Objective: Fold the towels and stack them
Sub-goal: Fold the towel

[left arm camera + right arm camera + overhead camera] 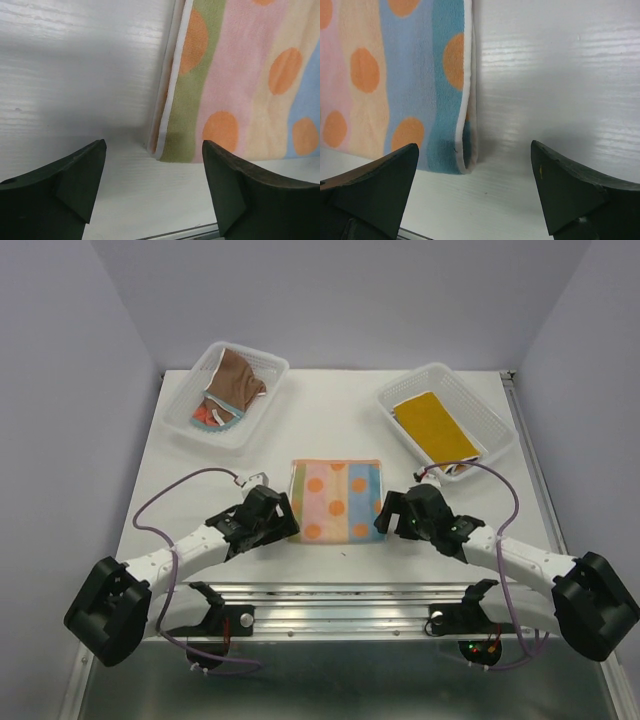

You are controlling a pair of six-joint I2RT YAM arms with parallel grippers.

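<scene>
A pastel striped towel with orange dots (336, 500) lies folded flat on the table centre. My left gripper (283, 520) is open and empty, just off the towel's near left corner (176, 150). My right gripper (386, 514) is open and empty, just off its near right corner (462, 162). Neither touches the cloth. A brown towel (238, 378) lies crumpled with other cloths in the back left basket. A mustard yellow towel (434, 425) lies folded in the back right basket.
Clear plastic mesh basket (200, 385) at back left, another basket (470, 395) at back right. A metal rail (340, 595) runs along the table's near edge. Purple cables loop over both arms.
</scene>
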